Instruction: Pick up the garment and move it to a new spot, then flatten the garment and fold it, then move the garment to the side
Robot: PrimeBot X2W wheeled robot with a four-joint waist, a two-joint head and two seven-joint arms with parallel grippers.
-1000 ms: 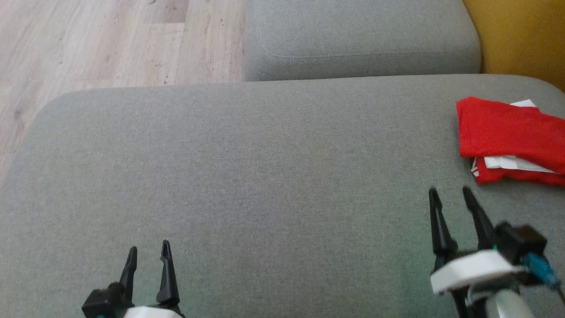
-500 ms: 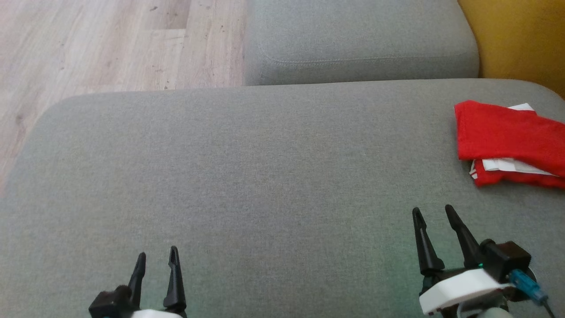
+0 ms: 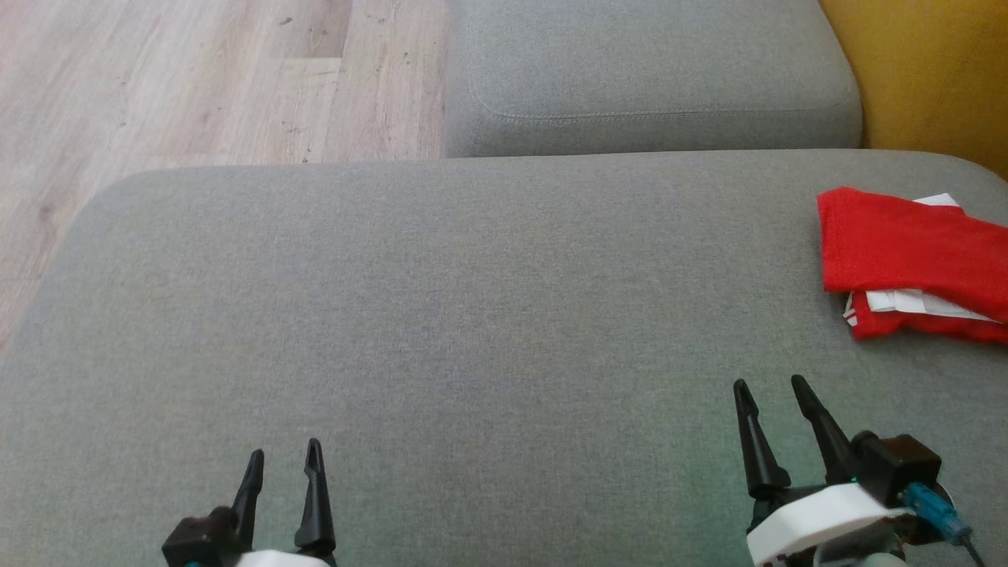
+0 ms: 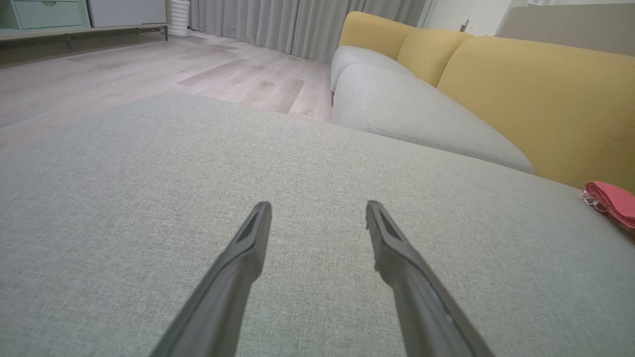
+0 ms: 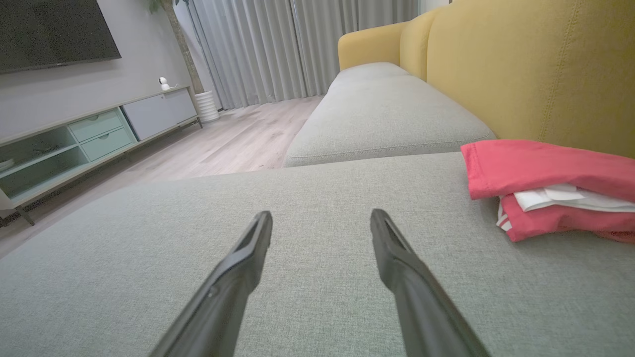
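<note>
Though folded, garment (image 3: pixel 906 244) longest left-to-right

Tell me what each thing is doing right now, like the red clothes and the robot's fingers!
Red garment: folded, lying loose on the sofa.
Left gripper: fingers open, empty.
Right gripper: fingers open, empty.
Drawers: shut.
Curtains: drawn closed.
Television: dark.

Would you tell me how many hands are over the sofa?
2: the left hand at the head view's lower left, the right hand at its lower right, near the red garment.
</note>
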